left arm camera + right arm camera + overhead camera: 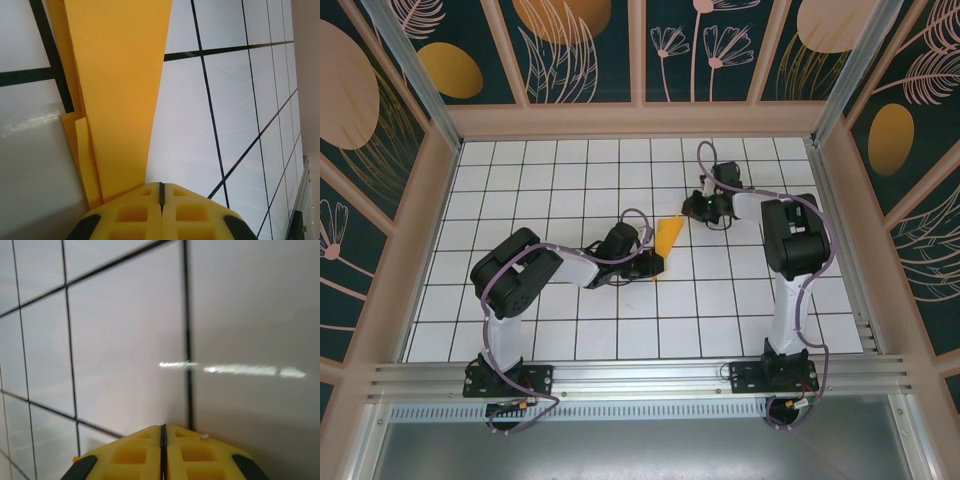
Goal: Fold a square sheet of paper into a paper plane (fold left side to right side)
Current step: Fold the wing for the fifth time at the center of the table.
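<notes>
A: Where was the narrow, pointed bright orange paper plane rel. to the arms?
B: Mid-table on the white black-lined grid table, flat afaict. Long axis ran near-to-far, leaning a bit right. The point faced the bases, the wide end faced away.
A: Which arm was nearer?
B: Left gripper, clearly. It was right at the pointed end, its arm lying off to the left. In its wrist cam the plane started at the yellow fingertips and widened straight away from them, but gripper axis pointed right, across the plane axis.
A: Jaws?
B: Pads were together, just a thin seam between. The plane's point ran under one pad. Couldn't tell if it was pinched or only pressed down.
A: Right side?
B: Right gripper was just beside the wide end, to its right, apparently not touching it. Fingers slightly open, nothing between them. Its wrist cam looked at bare tile.
A: Next move?
B: My read: any press along the crease had to run tip→wide end, i.e. away from the left gripper along the plane's axis. Right would need to shift leftward to pin the wide end. Risk: thin paper skids w/ only one end held.
</notes>
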### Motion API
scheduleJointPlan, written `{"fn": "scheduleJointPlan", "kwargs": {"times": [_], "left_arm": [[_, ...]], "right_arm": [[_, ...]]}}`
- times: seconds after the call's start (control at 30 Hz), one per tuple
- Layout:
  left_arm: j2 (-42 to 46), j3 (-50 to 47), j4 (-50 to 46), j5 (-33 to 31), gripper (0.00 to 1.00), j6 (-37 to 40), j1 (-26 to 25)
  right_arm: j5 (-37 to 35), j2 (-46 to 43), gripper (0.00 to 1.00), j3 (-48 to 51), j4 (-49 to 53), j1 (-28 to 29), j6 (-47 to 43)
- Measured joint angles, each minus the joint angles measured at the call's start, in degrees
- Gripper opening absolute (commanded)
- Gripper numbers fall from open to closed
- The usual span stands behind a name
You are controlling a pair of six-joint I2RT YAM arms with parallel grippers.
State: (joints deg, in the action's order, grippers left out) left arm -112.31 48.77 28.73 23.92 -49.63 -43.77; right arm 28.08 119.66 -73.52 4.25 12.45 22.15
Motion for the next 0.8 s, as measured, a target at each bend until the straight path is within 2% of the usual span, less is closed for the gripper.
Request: {"fn": "scheduleJointPlan", "kwargs": {"times": [0.13, 0.23, 0.37, 0.43, 0.6, 0.8], "left_arm": [[0.0, 0.0, 0.0, 0.0, 0.07, 0.0, 0.0], [0.0, 0.0, 0.0, 0.0, 0.08, 0.0, 0.0], [0.0, 0.0, 0.0, 0.0, 0.08, 0.0, 0.0], [0.0, 0.0, 0.0, 0.0, 0.08, 0.0, 0.0], [0.0, 0.0, 0.0, 0.0, 0.08, 0.0, 0.0], [0.9, -1.2, -0.2, 0.0, 0.08, 0.0, 0.0]], "right_arm": [[-3.1, -0.9, 0.13, -0.6, 0.0, -2.7, -0.9], [-3.4, -6.1, 0.13, 3.2, -0.8, -2.8, -0.6], [-0.9, -15.9, 0.13, 11.0, -4.2, 0.2, 2.0], [0.5, -17.9, 0.13, 13.7, -6.9, 2.9, 3.8], [2.2, -14.9, 0.13, 16.3, -10.6, 9.6, 7.6], [1.9, -7.6, 0.13, 15.1, -10.7, 10.1, 9.8]]}}
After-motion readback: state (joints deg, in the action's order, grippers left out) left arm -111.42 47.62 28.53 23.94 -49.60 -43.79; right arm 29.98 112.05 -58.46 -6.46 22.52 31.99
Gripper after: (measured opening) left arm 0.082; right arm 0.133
